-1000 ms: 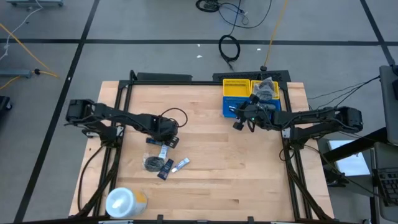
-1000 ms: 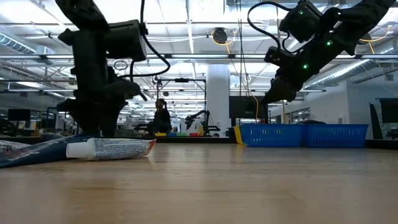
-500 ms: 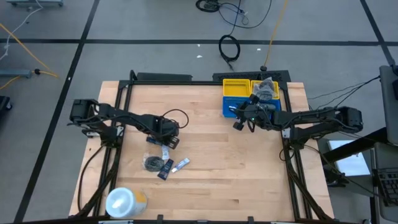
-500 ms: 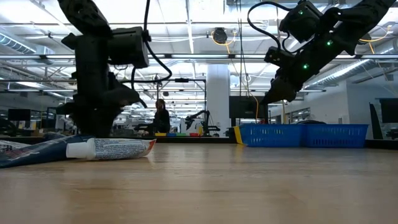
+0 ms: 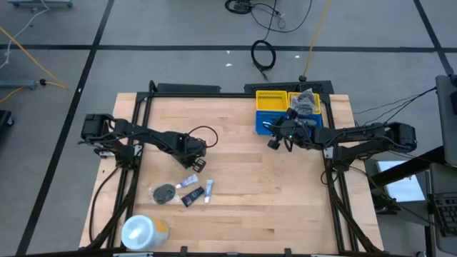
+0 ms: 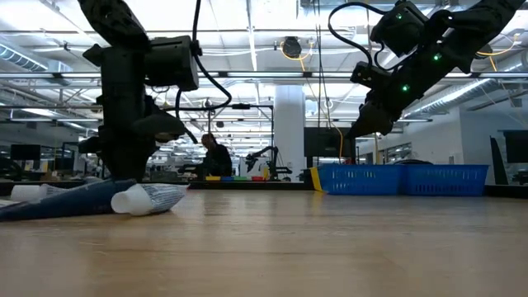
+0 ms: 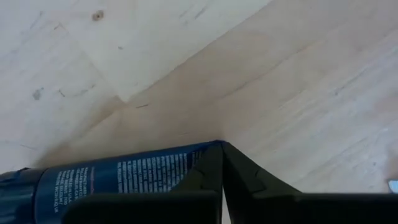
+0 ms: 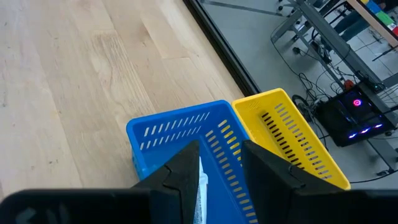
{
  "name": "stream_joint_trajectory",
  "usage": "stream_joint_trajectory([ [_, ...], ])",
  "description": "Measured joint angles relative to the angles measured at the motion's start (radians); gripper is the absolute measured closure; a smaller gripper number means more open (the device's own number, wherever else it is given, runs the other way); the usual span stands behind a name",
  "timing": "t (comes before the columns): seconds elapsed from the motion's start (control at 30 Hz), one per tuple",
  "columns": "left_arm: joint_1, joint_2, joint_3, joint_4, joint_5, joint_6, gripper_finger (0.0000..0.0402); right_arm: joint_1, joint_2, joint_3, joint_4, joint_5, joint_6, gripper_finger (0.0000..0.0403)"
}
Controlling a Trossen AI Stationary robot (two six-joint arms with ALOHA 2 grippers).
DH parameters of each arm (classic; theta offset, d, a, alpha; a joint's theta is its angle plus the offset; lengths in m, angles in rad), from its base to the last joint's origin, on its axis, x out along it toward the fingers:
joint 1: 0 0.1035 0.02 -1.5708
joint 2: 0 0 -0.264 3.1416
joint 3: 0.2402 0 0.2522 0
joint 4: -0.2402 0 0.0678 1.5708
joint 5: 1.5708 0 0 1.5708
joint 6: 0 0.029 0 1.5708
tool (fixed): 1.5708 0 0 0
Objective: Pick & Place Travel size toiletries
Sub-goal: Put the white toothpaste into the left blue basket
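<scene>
Pick-up step: left gripper point(image 7: 222, 163) is clamped on the dark navy printed tube's point(image 7: 112, 177) flat end, low over the wooden table point(image 5: 285, 200). Next, I'd judge, open and leave it on the table, away from the blue slotted basket point(image 8: 180, 134), where the right gripper point(image 8: 221, 163) hovers, fingers slightly parted.

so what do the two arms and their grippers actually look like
Both arms are dark, nearly black, built of slim jointed links. A black cable loops free above the left arm's wrist, and another arcs over the right arm's wrist. Small green lights glow on the right arm's wrist housing. The left gripper and right gripper have matte black, wedge-shaped fingers.
</scene>
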Motion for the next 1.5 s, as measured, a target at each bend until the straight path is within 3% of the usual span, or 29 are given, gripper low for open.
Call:
stream_joint_trajectory([
  [0.37, -0.001, 0.002, 0.087, -0.037, 0.0, 0.096, 0.0401, 0.0, 0.0, 0.0, 0.0, 0.0, 0.0, 0.0289],
  [0.73, -0.063, 0.0, 0.091, -0.039, 0.232, 0.044, 0.0395, 0.0, 0.0, 0.0, 0.0, 0.0, 0.0, 0.0289],
  [0.97, -0.141, 0.0, 0.091, -0.04, 0.314, -0.066, 0.0343, 0.0, 0.0, 0.0, 0.0, -0.001, 0.0, 0.0289],
  [1.5, -0.257, -0.001, 0.092, -0.035, 0.337, -0.309, 0.0216, 0.0, 0.0, 0.0, 0.0, -0.001, 0.007, 0.0289],
])
